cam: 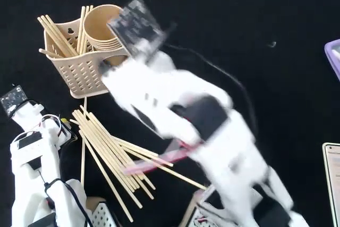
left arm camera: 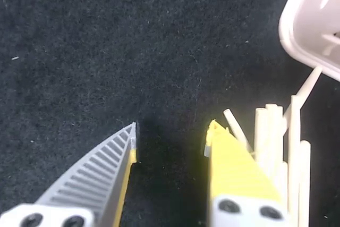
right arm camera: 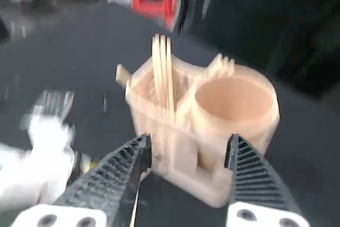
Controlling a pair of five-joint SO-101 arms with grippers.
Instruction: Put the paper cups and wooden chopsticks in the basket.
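Tan paper cups [cam: 103, 27] are sitting nested in the beige perforated plastic basket [cam: 79, 73] beside leaning wooden chopsticks [cam: 56, 35]; more thin sticks [cam: 109, 150] are lying fanned on the black cloth [cam: 255, 35], partly under the right arm [cam: 186, 104], while the right gripper [right arm camera: 188, 144] and left gripper [left arm camera: 172, 131] are both partly open

- The left gripper [left arm camera: 172, 131] hung over the black table cover [left arm camera: 106, 41], jaws well apart, bare cloth between them.
- One finger [left arm camera: 98, 171] showed grey ribs; the other had a yellow face.
- A bundle of wooden chopsticks [left arm camera: 276, 142] lay just beside the yellow finger, ends uneven.
- One thin stick [left arm camera: 305, 91] slanted towards the corner of the pale basket [left arm camera: 311, 25], touching it or very nearly.
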